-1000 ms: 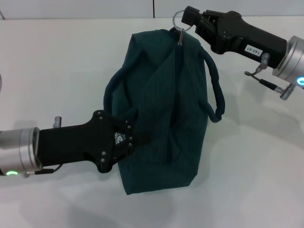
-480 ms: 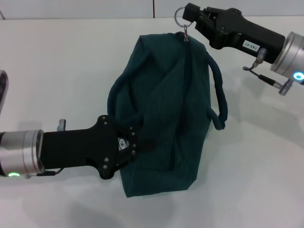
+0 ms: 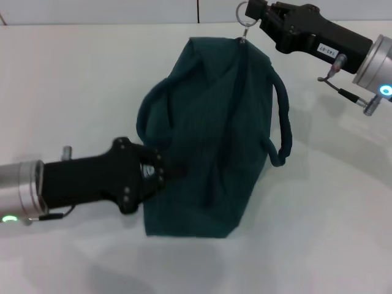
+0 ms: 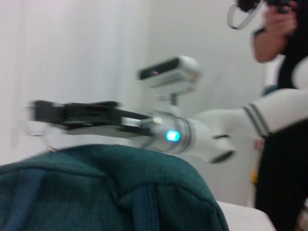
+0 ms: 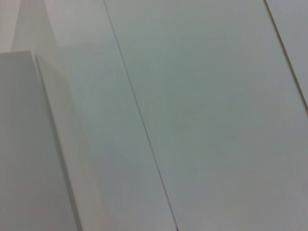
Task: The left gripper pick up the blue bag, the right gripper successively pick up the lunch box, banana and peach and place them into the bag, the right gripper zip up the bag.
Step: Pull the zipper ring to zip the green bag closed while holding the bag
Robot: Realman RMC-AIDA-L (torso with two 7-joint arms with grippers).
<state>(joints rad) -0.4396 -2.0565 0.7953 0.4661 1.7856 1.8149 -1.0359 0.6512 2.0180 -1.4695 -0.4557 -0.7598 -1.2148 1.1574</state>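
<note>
The dark teal-green fabric bag (image 3: 208, 141) lies zipped on the white tabletop (image 3: 331, 220). Left gripper (image 3: 160, 173) jaws clenched on its near side; right gripper (image 3: 252, 11) jaws clenched on the silver ring zip pull (image 3: 244, 12) at its far end.

Left claw (image 3: 164, 174) clamped low at left; right claw (image 3: 253, 10) pinched, far right.

Even, bright light fell from above across the white tabletop (image 3: 318, 233), which looked slightly washed out. A soft grey shadow lay under the blue bag (image 3: 211, 135) and the left arm. The head view was fairly sharp. The left wrist view was smeared by motion blur, the right gripper (image 4: 41, 111) indistinct. The right wrist view showed only pale, hazy, low-contrast panels.
</note>
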